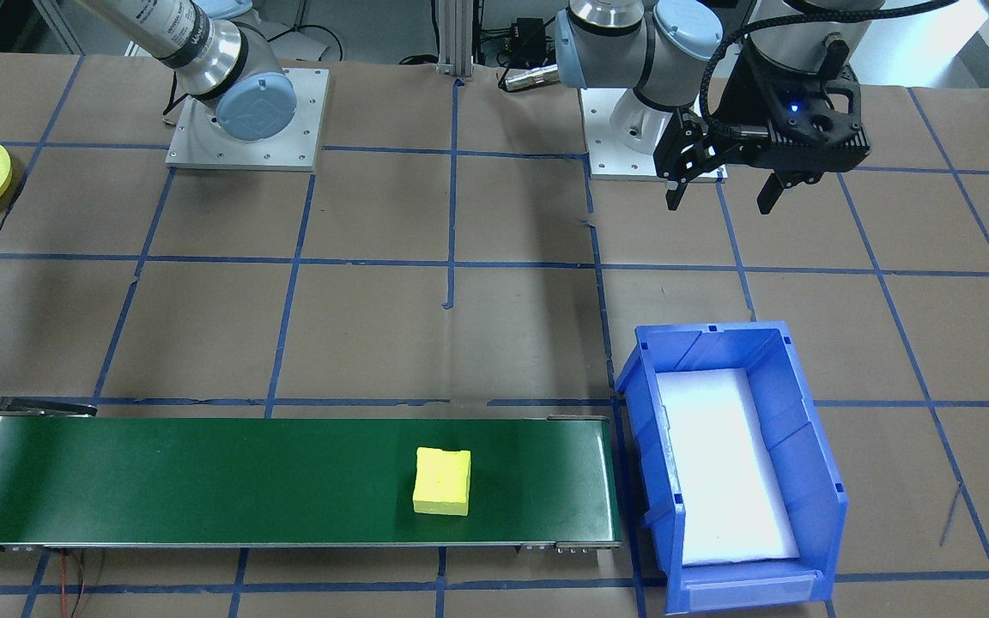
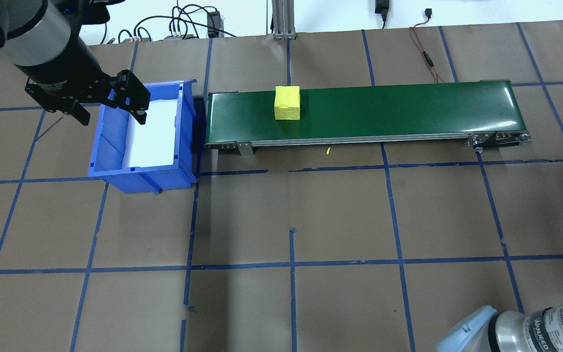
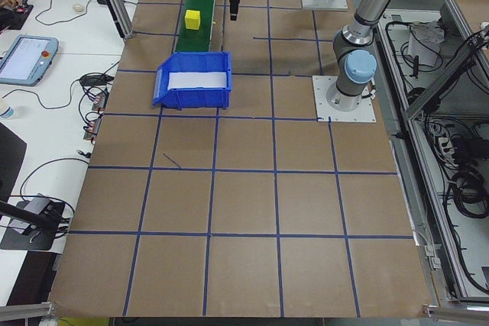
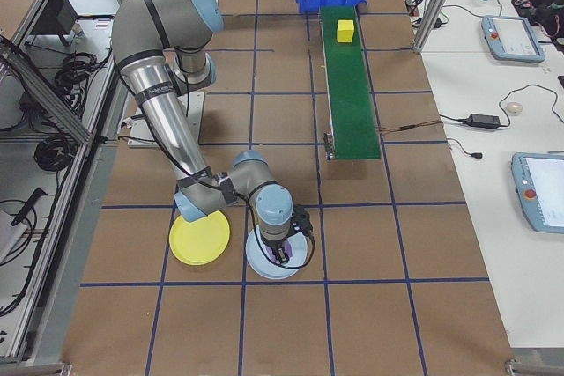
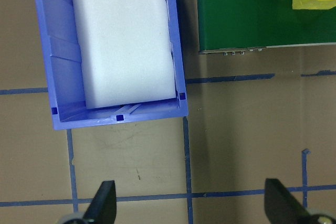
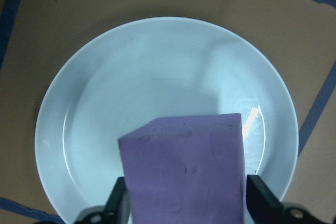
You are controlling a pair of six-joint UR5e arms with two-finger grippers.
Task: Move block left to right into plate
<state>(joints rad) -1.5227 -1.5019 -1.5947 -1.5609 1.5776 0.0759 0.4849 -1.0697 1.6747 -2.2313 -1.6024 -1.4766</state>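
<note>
Gripping a purple block (image 6: 185, 169), right claw (image 6: 185, 203) overhangs light-blue plate (image 6: 105, 103).

The table (image 2: 311, 220) is covered in brown paper crossed by a grid of blue tape lines. A dark green conveyor belt (image 2: 399, 110) carries a bright yellow block (image 2: 287, 103). At the belt's end stands a blue bin (image 2: 110, 161) with a white foam pad (image 2: 152, 134) lining its floor. Near the table's corner lie a yellow plate (image 4: 200, 239) and a pale blue plate (image 6: 94, 129); over the blue one the right gripper (image 6: 186, 205), black-fingered, clasps a purple block (image 6: 186, 174). The arms are silver with pale blue joint caps, and the left gripper (image 1: 722, 197) is black.
</note>
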